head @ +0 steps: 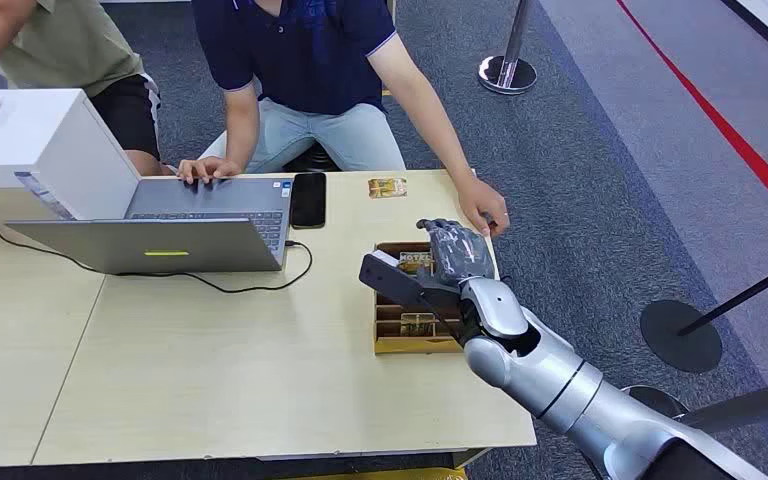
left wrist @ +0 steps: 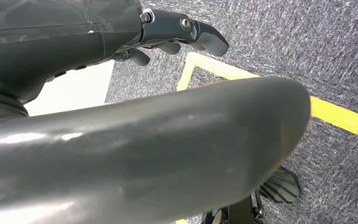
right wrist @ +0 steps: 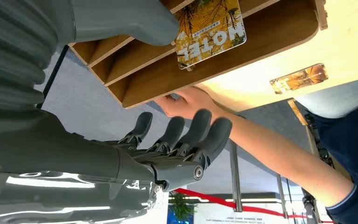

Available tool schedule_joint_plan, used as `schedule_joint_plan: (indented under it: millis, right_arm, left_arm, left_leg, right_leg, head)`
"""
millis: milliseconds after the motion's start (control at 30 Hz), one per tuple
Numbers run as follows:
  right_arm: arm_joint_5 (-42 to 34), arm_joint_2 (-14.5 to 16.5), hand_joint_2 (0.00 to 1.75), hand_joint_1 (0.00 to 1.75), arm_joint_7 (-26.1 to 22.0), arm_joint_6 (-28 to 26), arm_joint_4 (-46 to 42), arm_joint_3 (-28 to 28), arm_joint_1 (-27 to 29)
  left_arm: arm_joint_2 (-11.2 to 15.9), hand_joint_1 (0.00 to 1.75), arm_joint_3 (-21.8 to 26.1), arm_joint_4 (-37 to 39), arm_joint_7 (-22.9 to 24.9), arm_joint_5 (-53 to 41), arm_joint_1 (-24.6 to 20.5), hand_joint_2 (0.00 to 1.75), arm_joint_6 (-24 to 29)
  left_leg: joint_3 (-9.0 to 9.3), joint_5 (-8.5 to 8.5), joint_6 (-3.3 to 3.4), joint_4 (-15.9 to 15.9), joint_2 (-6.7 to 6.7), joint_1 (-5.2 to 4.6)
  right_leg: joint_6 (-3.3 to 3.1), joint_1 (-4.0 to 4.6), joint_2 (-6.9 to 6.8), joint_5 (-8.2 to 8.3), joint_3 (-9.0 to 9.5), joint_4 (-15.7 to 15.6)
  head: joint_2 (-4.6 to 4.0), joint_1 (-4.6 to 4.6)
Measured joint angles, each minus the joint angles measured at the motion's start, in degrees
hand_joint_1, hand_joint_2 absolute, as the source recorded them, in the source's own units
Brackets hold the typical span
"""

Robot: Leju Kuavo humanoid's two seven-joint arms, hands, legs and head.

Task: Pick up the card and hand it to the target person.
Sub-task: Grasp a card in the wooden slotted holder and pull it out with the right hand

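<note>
The yellow-printed "HOTEL" card (right wrist: 210,29) stands upright in a slot of the slatted wooden card holder (head: 392,342) at the table's right edge. The right hand (right wrist: 177,140) hovers directly over it, fingers apart and holding nothing; the thumb (right wrist: 121,21) lies just beside the card's edge, and whether it touches is unclear. The card's long axis runs along the slot. The left hand (left wrist: 182,32) hangs toward the floor with fingers open; it is empty. The seated person's hand (head: 480,215) rests at the table edge beside the holder.

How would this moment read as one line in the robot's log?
right hand: open over card holder | HOTEL card: slotted, unheld | left hand: hanging, empty | person's hand: at table edge
</note>
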Motion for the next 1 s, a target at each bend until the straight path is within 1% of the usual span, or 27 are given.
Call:
schedule_joint_plan:
  millis: [133,233,600,1000]
  right_arm:
    - [-0.26,0.01,1.75,0.9,0.01,0.1,0.43,0.02,-0.09]
    - [-0.82,0.02,1.75,0.93,0.0,0.24,0.86,0.07,-0.24]
    - [-2.21,0.51,1.75,0.85,-0.13,0.68,1.79,0.43,-0.71]
    - [-3.07,0.99,1.75,0.87,-0.54,1.17,2.88,0.89,-0.89]
  left_arm:
    - [0.0,0.0,0.0,-0.01,-0.06,0.0,0.0,0.0,0.0]
    - [0.0,0.0,-0.01,-0.01,-0.02,0.0,0.0,0.0,0.0]
    - [0.0,0.0,-0.02,-0.01,0.02,0.0,0.0,0.0,0.02]
    - [0.0,0.0,0.0,-0.01,0.09,0.11,0.0,0.0,0.02]
  left_leg:
    - [0.0,0.0,0.0,0.0,0.0,0.0]
    - [0.0,0.0,0.0,0.0,0.0,0.0]
    - [0.0,0.0,0.0,0.0,0.0,0.0]
    - [0.0,0.0,0.0,0.0,0.0,0.0]
  right_leg:
    - [0.0,0.0,0.0,0.0,0.0,0.0]
    - [0.0,0.0,0.0,0.0,0.0,0.0]
    - [0.0,0.0,0.0,0.0,0.0,0.0]
    - [0.0,0.0,0.0,0.0,0.0,0.0]
  head:
    - [0.0,0.0]
    - [0.0,0.0]
    - [0.0,0.0]
    - [0.0,0.0]
